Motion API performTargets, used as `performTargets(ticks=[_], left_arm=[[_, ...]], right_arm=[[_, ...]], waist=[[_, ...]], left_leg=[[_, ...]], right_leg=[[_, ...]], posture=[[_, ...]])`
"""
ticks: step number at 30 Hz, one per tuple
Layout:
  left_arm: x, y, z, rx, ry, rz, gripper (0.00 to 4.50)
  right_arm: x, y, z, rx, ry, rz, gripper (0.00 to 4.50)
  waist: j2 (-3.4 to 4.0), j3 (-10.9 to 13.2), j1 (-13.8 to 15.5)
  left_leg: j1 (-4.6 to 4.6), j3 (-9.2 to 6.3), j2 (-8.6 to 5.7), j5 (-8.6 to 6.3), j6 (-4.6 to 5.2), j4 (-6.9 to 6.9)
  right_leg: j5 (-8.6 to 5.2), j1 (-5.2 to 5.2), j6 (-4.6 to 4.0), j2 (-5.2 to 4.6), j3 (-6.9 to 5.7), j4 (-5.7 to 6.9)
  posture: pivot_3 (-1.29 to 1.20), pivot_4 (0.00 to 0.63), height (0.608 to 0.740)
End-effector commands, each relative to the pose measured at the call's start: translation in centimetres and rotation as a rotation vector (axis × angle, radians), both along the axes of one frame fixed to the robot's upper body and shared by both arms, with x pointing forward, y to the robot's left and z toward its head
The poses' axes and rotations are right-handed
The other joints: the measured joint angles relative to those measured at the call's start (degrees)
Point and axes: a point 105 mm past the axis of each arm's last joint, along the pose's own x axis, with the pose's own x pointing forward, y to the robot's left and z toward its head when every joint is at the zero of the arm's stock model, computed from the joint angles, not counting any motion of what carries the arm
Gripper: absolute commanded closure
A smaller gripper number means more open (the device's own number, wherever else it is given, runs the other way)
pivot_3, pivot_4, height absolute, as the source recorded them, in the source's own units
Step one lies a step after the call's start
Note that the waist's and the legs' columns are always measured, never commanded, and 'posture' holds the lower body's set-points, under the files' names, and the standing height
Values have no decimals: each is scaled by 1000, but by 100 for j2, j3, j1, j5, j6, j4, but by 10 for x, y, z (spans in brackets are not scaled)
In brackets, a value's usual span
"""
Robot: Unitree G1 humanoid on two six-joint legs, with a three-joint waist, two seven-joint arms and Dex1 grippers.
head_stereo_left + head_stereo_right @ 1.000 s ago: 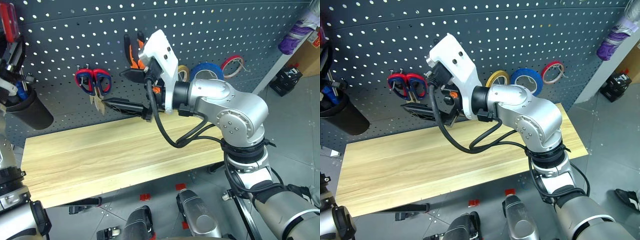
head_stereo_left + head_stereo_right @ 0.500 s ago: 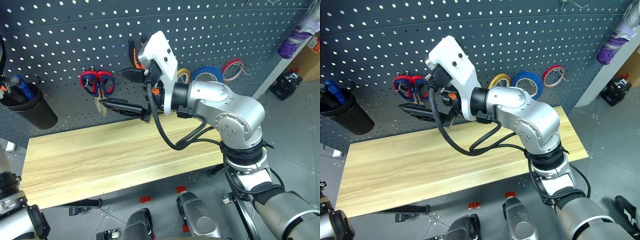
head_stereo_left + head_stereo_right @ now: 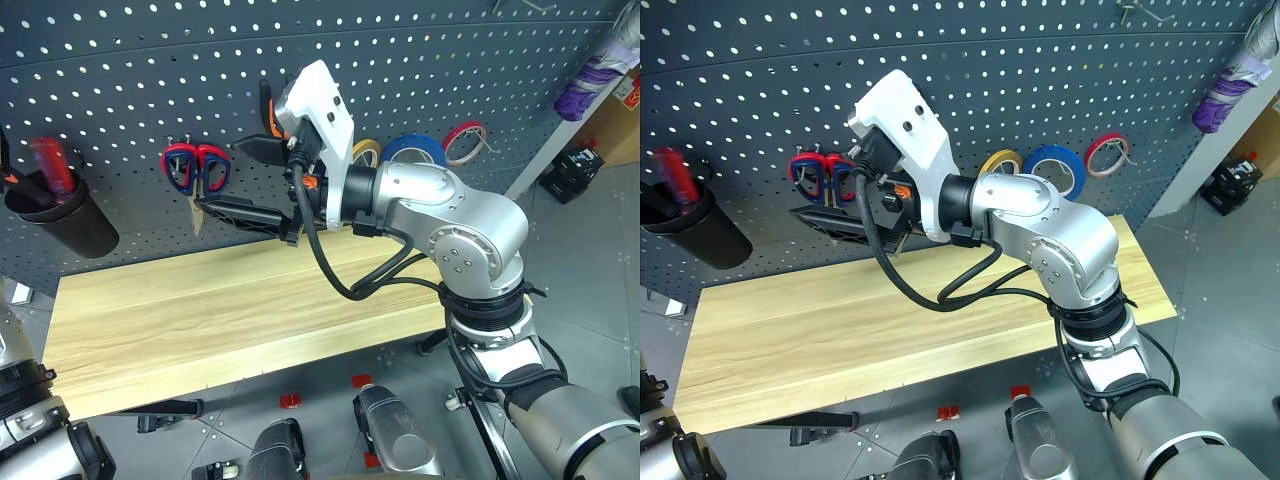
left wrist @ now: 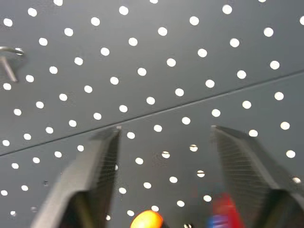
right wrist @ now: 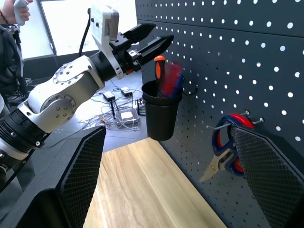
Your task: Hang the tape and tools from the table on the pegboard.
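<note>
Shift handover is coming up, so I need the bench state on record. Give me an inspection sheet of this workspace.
Surface: table, light wood; nothing seen on it.
Job's things: blue tape hangs on the pegboard; pliers hang partly hidden behind the right wrist; red-handled screwdriver stands in the black cup.
Clutter: yellow tape, red tape and red-handled scissors, all hung on the pegboard.
Tools: left tool open, empty, above the cup; right tool open, empty, near the scissors.
Cables: black cable loops off the right wrist; loose floor cables.
Surroundings: a person beyond the table's far end.
</note>
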Motion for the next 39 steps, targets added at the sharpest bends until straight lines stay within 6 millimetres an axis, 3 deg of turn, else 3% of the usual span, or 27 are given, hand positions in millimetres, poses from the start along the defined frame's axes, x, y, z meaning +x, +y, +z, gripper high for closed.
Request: performTargets(ticks=[1,4,8,14,17,20,22,27,31,35,39], left_arm=[[-11,-12,24,63,-82,-3,160],[-12,-22,35,100,-97,-3,160],[-11,-52,54,107,-103,-79,160],[-7,-97,32,15,80,-272,160],[-12,-116,7,3,196,-346,160],[-20,-128,-19,-21,260,-379,160],[-25,-128,-31,-67,274,-360,160],[-38,-117,-85,-219,373,-281,160],[-50,-102,-143,-311,535,-151,160],[-51,-95,-162,-341,527,-83,160],[-46,-95,-181,-355,532,-77,160]], right_arm=[[-5,-2,11,45,-45,16,0],[-4,-2,11,48,-48,12,0],[-1,-6,11,65,-71,-7,0],[13,-28,-2,64,-121,-106,0],[21,-43,-12,113,-103,-156,0],[28,-64,-36,98,-102,-220,0],[27,-75,-55,69,-118,-243,0],[36,-104,-107,72,-5,-403,0],[45,-125,-151,55,61,-599,0],[62,-154,-187,-2,58,-847,0],[83,-207,-213,-47,0,-1179,0]], waist=[[-3,-9,0],[-4,-35,0],[-17,-82,11],[-14,-224,26],[-8,-284,48],[4,-351,118],[5,-377,228],[32,-447,452],[51,-506,626],[58,-561,847],[88,-669,1047]], left_leg=[[0,-1,0,0,0,0],[0,-2,0,0,0,0],[0,-5,-1,-1,0,-1],[0,-9,-3,-2,-1,-3],[3,-10,-2,-2,-1,-5],[8,-10,-1,-4,-1,-8],[8,-7,-1,-6,-1,-6],[21,1,-2,-10,4,-2],[83,4,1,-28,17,-6],[112,8,0,-50,42,2],[156,9,0,-54,39,-1]], right_leg=[[0,0,0,0,0,0],[0,0,0,0,0,0],[0,1,0,0,0,2],[0,2,0,1,2,3],[-1,4,1,4,2,2],[-1,7,1,6,6,3],[-1,11,1,6,8,-4],[-2,42,1,6,17,-55],[-4,125,-1,16,24,-96],[-5,165,-1,19,28,-133],[-4,217,-1,19,27,-170]], posture=[[-268,172,740],[-261,164,740],[-239,150,740],[-195,125,740],[-173,116,740],[-165,112,740],[-165,108,740],[-160,102,740],[-157,94,740],[-155,75,740],[-149,66,740]])
